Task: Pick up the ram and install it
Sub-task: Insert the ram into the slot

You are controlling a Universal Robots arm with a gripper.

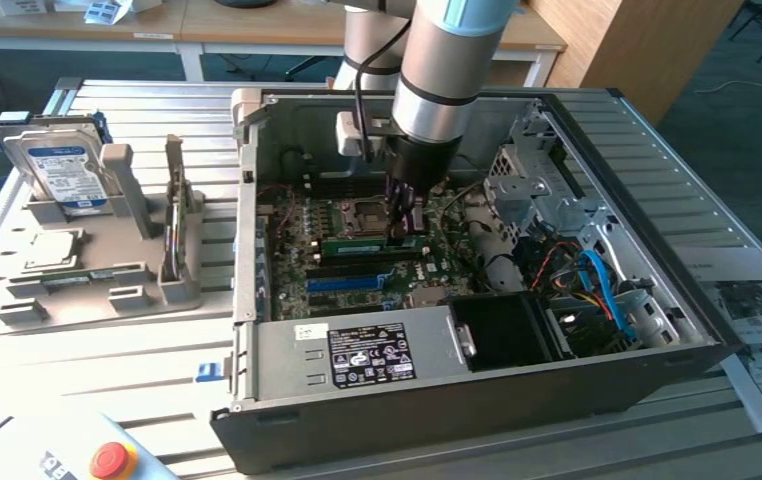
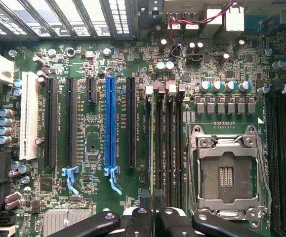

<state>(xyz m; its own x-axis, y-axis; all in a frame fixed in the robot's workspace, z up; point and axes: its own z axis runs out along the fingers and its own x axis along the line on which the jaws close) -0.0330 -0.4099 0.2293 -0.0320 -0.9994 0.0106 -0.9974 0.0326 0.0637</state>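
A big green board is held in the open computer case, mid-frame. The ram, a thin green stick, is pinched there on edge by the nearly closed tool.

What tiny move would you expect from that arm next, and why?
Probably a gentle push straight down: the end effector is shut on the long thin green circuit-board stick, which lies along the black memory slots beside the silver processor socket; whether it is seated is unclear.
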